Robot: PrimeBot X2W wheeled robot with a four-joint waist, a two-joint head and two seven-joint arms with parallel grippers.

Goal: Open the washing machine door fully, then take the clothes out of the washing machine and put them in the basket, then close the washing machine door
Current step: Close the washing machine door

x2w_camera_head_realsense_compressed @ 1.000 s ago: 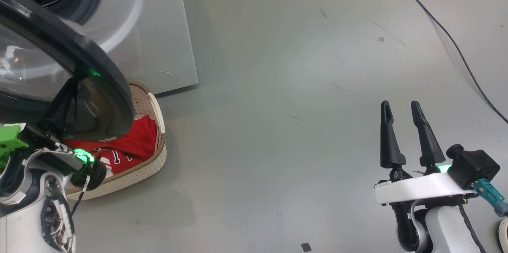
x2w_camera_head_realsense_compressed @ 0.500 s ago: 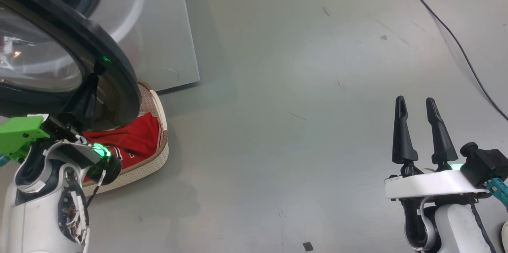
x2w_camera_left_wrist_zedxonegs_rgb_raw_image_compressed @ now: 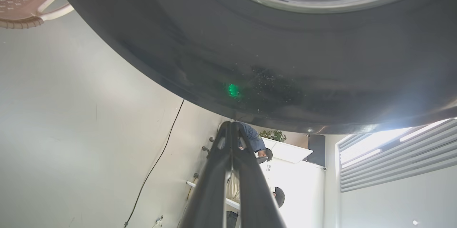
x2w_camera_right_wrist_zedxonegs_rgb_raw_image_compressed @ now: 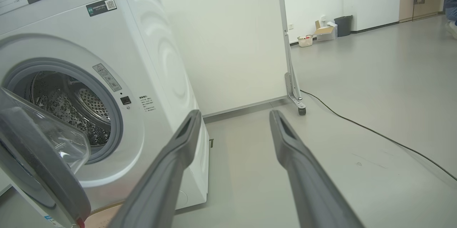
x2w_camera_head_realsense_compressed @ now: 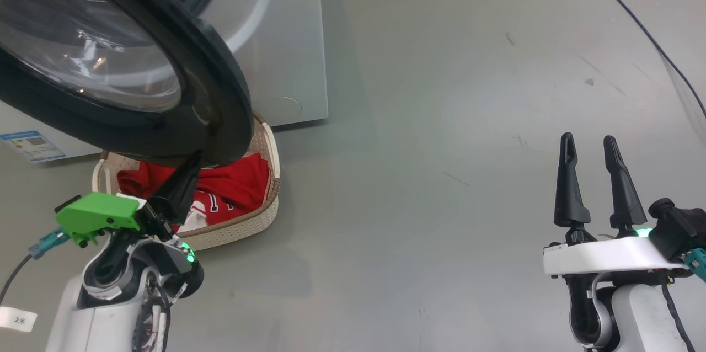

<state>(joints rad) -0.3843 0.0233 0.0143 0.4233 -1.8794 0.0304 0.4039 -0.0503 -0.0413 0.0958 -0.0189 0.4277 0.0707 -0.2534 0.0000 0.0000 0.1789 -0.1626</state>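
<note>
The robot's head has turned, so everything sits further right. The left gripper now points at the bottom edge of the washing machine door, nearer that edge than before. Its fingers are pressed together and hold nothing, which looks good for pushing the door shut. The red clothes lie in the basket under the door. The right gripper waits, spread wide and empty.

Red clothes in cream basket
</note>
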